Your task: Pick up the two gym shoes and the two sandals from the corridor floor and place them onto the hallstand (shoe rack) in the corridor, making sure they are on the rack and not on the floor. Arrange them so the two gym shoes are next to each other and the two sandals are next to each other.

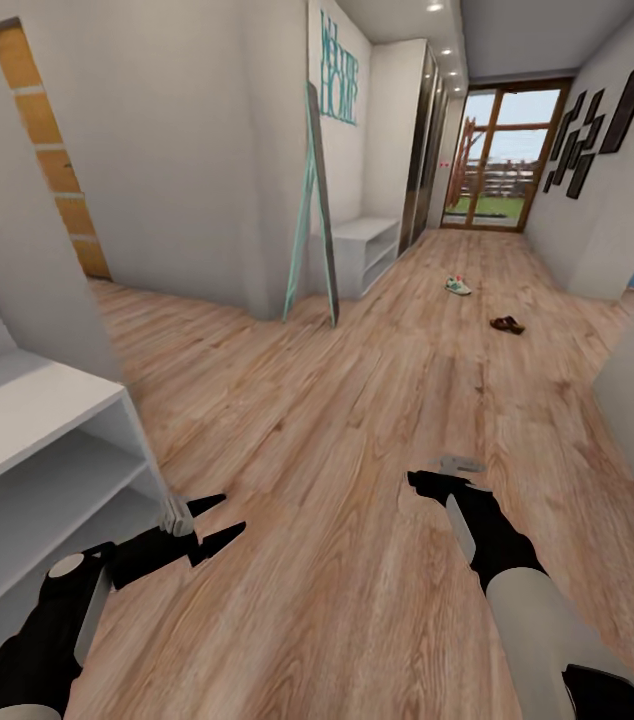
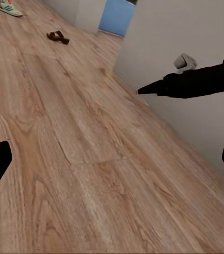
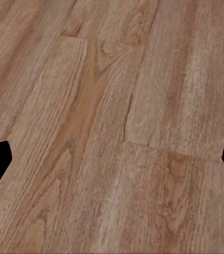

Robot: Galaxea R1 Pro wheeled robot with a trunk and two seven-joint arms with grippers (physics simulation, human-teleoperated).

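A gym shoe [image 1: 458, 286] is lying well down the corridor floor [image 1: 357, 450], at about 1 o'clock in the head view, with a sandal [image 1: 507, 324] just nearer and further right. Both are sitting well apart from the grippers. The right gripper [image 1: 435, 476] is hovering nearer to them than the left gripper [image 1: 215, 520]; both are spread wide and carrying nothing. The hallstand [image 1: 27, 440] is standing at 9 o'clock, beside the left arm. Driving forward looks necessary before any reaching.
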